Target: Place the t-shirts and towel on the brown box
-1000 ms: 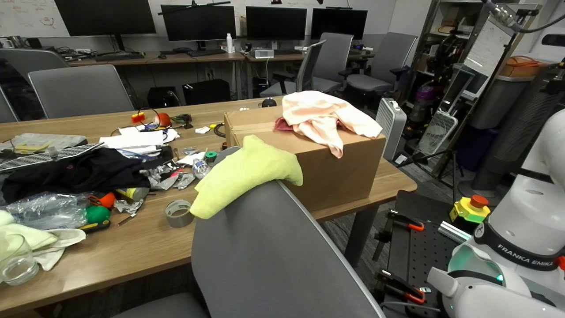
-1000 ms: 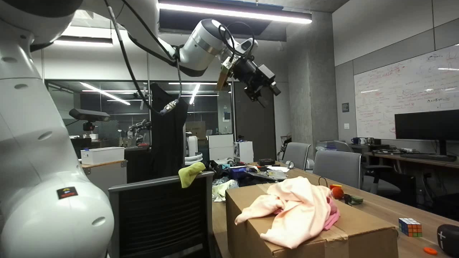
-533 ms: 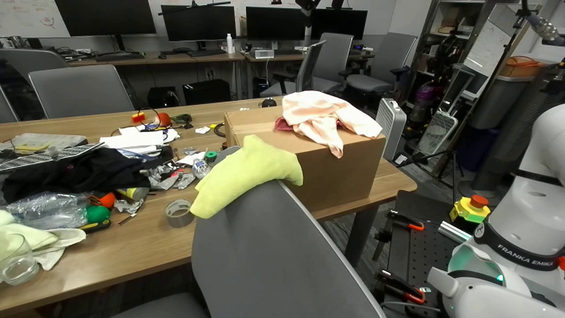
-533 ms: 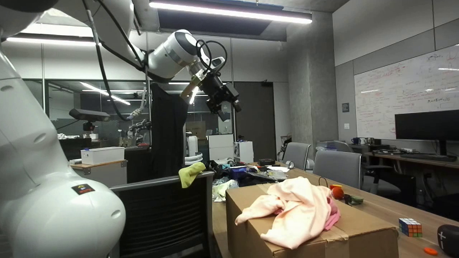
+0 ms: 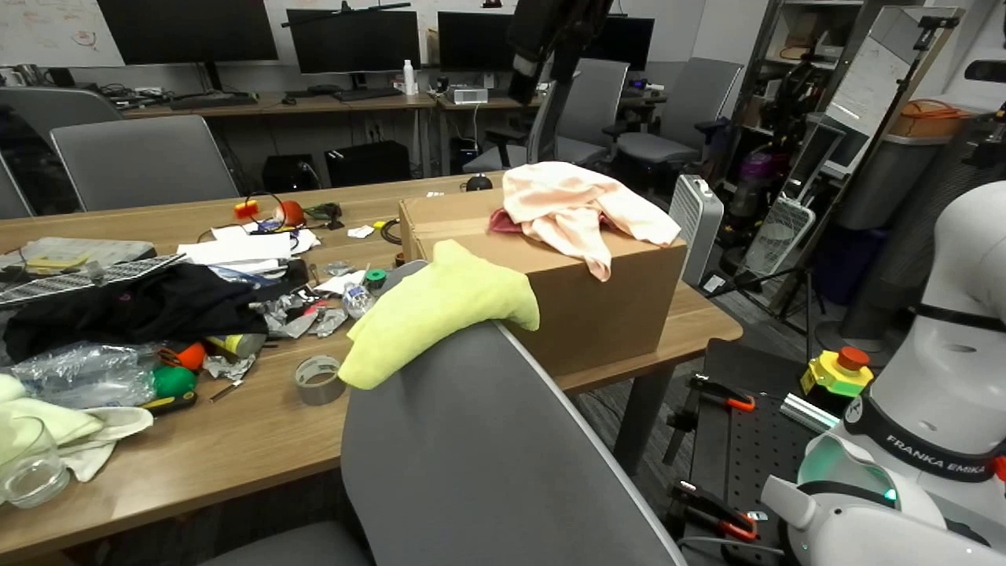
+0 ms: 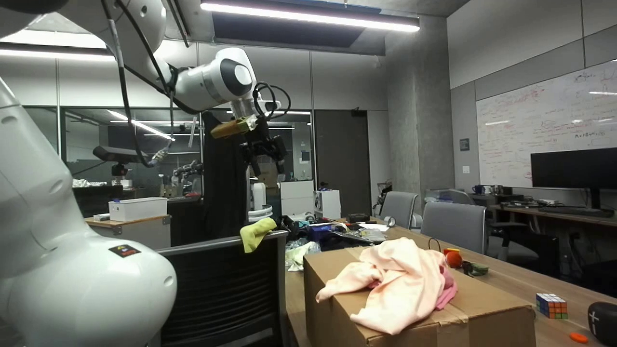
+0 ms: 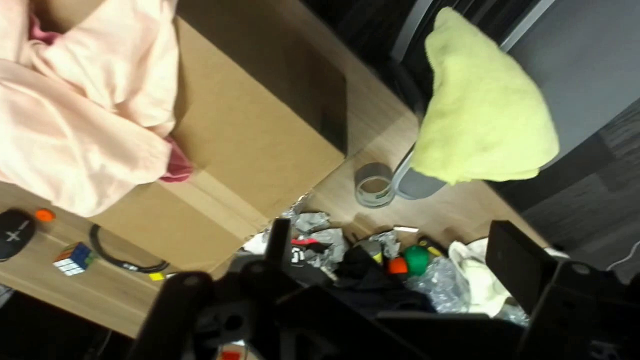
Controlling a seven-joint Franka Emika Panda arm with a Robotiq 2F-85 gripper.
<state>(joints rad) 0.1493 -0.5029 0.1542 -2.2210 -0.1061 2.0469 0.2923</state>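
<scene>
A yellow-green towel (image 5: pixel 440 314) is draped over the top corner of the grey chair back (image 5: pixel 471 448), beside the brown box (image 5: pixel 605 322). On the box lies a crumpled peach t-shirt (image 6: pixel 400 284), one end hanging over the edge. Part of a dark pink cloth (image 7: pixel 177 162), perhaps another t-shirt, shows beneath it. My gripper (image 6: pixel 269 168) hangs in the air well above the towel, pointing down. In the wrist view the gripper (image 7: pixel 392 227) stands open with nothing between its fingers, and the towel (image 7: pixel 485 110) is beyond them, upper right.
The table beside the box carries a tape roll (image 5: pixel 318 380), a black garment (image 5: pixel 134 314), plastic wrap (image 5: pixel 86 377), a glass (image 5: pixel 31 464) and pale cloth (image 5: pixel 47 420). A Rubik's cube (image 6: pixel 551 306) and a black speaker (image 6: pixel 602 318) sit on the box's far side.
The gripper has come down and swung from slanting to nearly straight down, moving left in an exterior view and entering another from the top. Towel, cloths and box have stayed put.
</scene>
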